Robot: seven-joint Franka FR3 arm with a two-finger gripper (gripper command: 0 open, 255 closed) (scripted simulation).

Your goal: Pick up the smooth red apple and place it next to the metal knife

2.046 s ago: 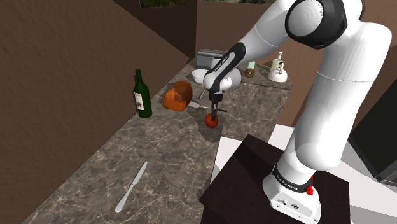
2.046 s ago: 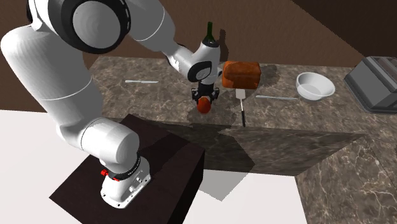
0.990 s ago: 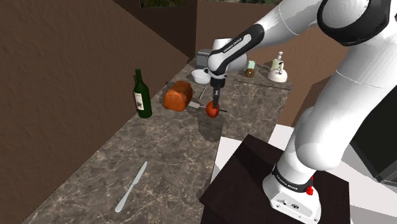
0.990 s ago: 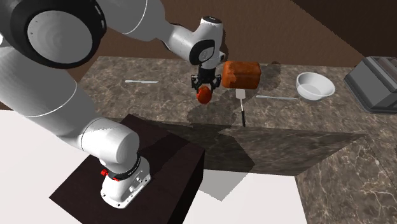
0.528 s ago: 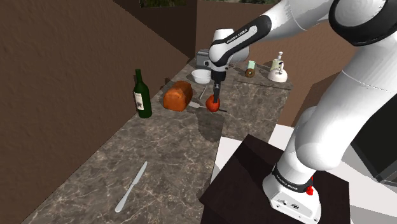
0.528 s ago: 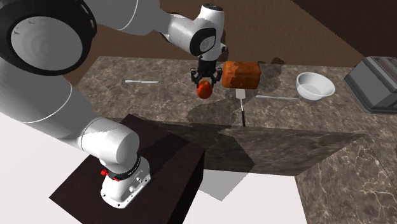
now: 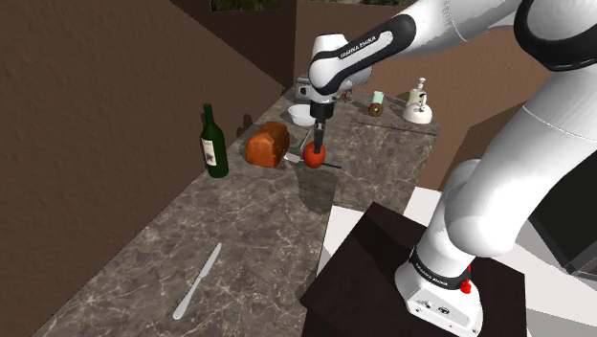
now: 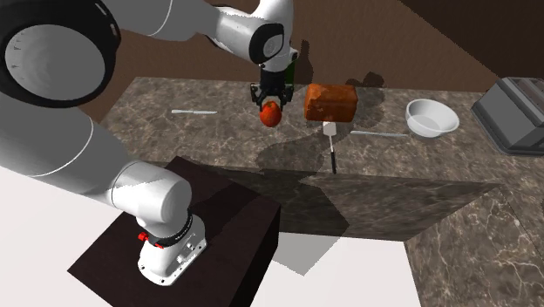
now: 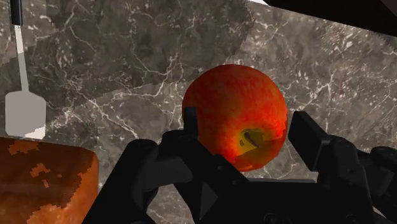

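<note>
A smooth red apple (image 7: 315,155) (image 8: 270,112) (image 9: 235,116) hangs well above the marble counter (image 7: 239,230), clasped between the black fingers of my gripper (image 7: 317,151) (image 8: 270,110) (image 9: 245,130), which is shut on it. The silver knife (image 7: 197,280) (image 8: 193,112) lies flat near the counter's near end in the shoulder view, far from the apple. In the second exterior view the knife sits to the left of the apple.
A loaf of bread (image 7: 268,144) (image 8: 331,102) and a spatula (image 8: 331,144) (image 9: 22,95) lie close by. A green bottle (image 7: 213,144), white bowl (image 8: 431,118), toaster (image 8: 514,113) and small jars (image 7: 417,103) stand along the counter.
The arm has lifted the apple higher off the counter and carried it toward the second exterior view's left, away from the bread. The grip stays shut.
</note>
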